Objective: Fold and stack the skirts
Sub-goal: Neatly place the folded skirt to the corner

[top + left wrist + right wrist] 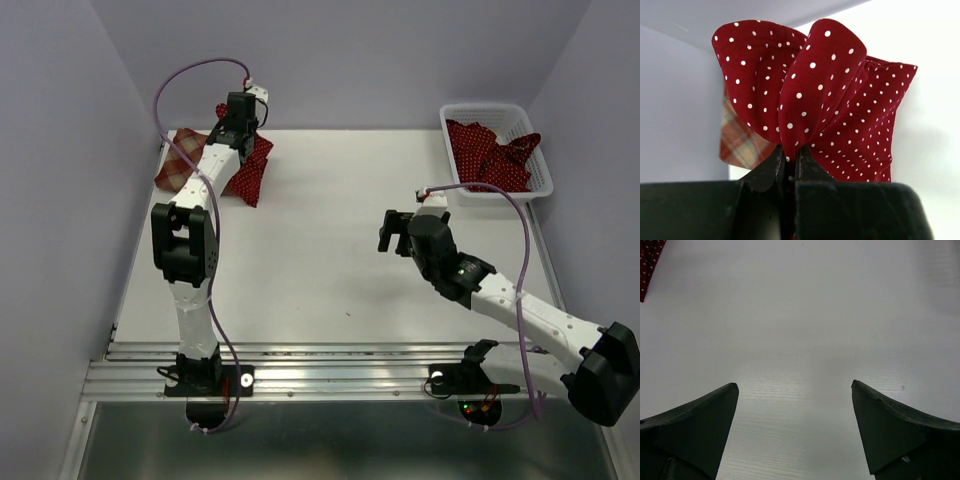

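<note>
A: Entry, nearest first. Right gripper (795, 387)?
B: Fingers spread wide with nothing between them, only bare table (330, 290) below. It hangs to the near-left of the basket (545, 182), well apart from it.
A: The basket itself?
B: White mesh, at the table's far right corner. The basket skirt (488, 152) lies crumpled inside. It is dark red with white dots, and one edge reaches up to the basket's right rim.
A: Left gripper (790, 156)?
B: At the far corner opposite the basket, across the width of the table. It is pinched nearly together on a gathered fold of the held skirt (835, 105), which is also dark red with white dots. The cloth bunches up past the fingertips in two lobes, and the rest spreads toward the basket side.
A: Is it on the table?
B: In the top view its lower part lies on the surface. How much is lifted, cannot tell.
A: Plaid skirt (178, 162)?
B: Red and cream, just beside the held skirt on the side away from the basket. Touching or not, cannot tell, because the left arm covers the join.
</note>
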Robot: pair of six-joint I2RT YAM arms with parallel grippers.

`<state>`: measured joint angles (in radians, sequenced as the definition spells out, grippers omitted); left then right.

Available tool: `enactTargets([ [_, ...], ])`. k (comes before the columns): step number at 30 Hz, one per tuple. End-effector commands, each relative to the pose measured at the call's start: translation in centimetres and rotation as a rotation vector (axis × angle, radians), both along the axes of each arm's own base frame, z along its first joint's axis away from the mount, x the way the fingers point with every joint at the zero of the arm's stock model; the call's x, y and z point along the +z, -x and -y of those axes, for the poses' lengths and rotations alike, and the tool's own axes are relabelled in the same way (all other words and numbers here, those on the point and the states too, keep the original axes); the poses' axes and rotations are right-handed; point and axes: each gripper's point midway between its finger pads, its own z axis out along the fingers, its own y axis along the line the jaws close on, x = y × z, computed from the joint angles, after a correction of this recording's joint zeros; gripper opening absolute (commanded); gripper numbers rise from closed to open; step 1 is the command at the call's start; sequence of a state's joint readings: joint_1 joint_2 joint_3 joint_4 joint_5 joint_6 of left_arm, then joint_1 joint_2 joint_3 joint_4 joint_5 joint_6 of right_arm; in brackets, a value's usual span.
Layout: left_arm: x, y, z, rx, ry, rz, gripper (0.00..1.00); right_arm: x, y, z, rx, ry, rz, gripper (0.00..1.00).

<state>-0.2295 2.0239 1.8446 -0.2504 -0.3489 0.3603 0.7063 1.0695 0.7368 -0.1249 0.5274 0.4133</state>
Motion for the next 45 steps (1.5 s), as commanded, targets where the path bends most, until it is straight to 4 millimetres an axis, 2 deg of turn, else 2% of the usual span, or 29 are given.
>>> enactTargets([
  [1, 5.2, -2.2, -2.3, -0.039, -0.106, 0.085, 0.00, 0.5, -0.7, 0.8, -0.051, 0.025, 0.027, 1.00],
  [4, 6.4, -2.7, -2.9, -0.046, -0.121, 0.110, 0.00, 0.3, -1.2, 0.8, -0.062, 0.033, 0.018, 1.00],
  [6, 7.9, -2.8, -3.3, -0.052, -0.125, 0.148, 0.00, 0.0, -1.5, 0.5, -0.058, 0.043, 0.008, 1.00],
  [14, 14.0, -1.6, -2.4, -0.161, -0.141, 0.252, 0.00, 0.2, -1.9, -0.3, -0.044, 0.024, -0.002, 1.00],
  [19, 15.3, -1.5, -2.9, -0.172, -0.141, 0.281, 0.00, 0.2, -1.9, -0.5, -0.043, 0.015, -0.001, 1.00],
  [26, 13.7, -2.1, -4.5, -0.162, -0.114, 0.256, 0.00, -0.1, -2.4, -0.7, -0.047, 0.031, -0.012, 1.00],
  [29, 12.3, -2.8, -5.0, -0.166, -0.100, 0.234, 0.00, -0.2, -2.6, -0.8, -0.048, 0.040, -0.017, 1.00],
  [32, 9.7, -4.0, -6.0, -0.156, -0.081, 0.195, 0.00, -0.3, -2.9, -1.0, -0.045, 0.051, -0.019, 1.00],
  [36, 8.1, -5.3, -8.7, -0.089, -0.079, 0.187, 0.00, -0.8, -3.6, -1.4, -0.045, 0.074, -0.032, 1.00],
  [39, 7.4, -6.4, -9.4, -0.077, -0.060, 0.193, 0.00, -0.8, -4.2, -2.0, -0.038, 0.081, -0.036, 1.00],
  [40, 7.3, -6.6, -11.5, -0.051, -0.052, 0.197, 0.00, -0.9, -4.3, -2.2, -0.034, 0.083, -0.041, 1.00],
  [45, 5.2, -8.0, -14.0, 0.013, -0.025, 0.194, 0.00, -2.1, -5.1, -3.1, -0.024, 0.098, -0.072, 1.00],
])
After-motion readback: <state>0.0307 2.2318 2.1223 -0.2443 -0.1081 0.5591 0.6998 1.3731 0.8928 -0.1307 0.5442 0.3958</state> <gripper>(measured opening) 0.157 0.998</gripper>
